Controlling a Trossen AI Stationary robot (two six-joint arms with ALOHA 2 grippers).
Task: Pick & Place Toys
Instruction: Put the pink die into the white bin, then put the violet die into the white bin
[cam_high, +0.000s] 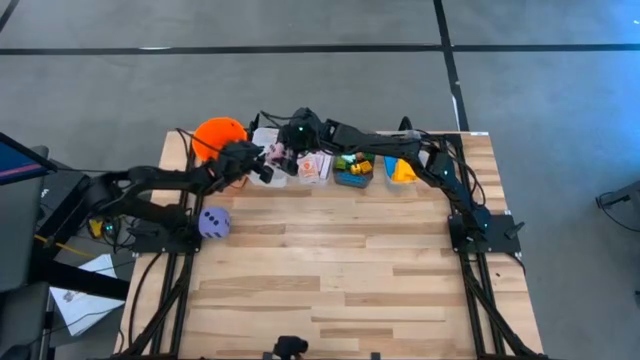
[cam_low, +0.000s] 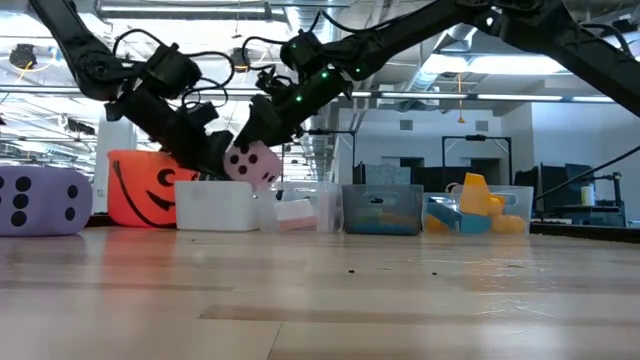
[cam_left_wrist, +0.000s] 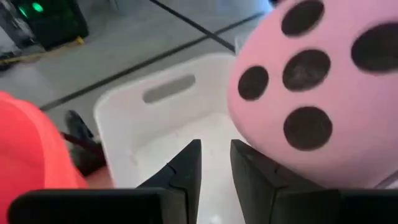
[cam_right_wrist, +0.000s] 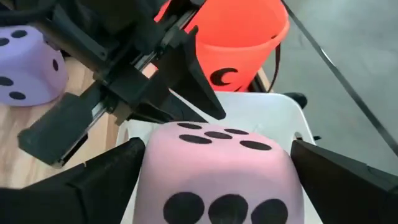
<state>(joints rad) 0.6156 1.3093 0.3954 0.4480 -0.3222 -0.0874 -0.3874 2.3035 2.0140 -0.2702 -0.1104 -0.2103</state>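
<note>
Low view: right gripper (cam_low: 262, 140) has the pink foam die with black dots (cam_low: 251, 164) between its two open fingers, suspended above the white rectangular plastic bin (cam_low: 216, 205). Left gripper (cam_low: 205, 150), fingers nearly closed on nothing, hovers beside the die over that bin. Purple dotted die (cam_high: 214, 222) rests on the wooden table (cam_high: 340, 270).

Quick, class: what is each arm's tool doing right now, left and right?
Left tool: nearly closed, empty, over the white rectangular plastic bin.
Right tool: open around the pink black-dotted soft die, above that bin.
</note>
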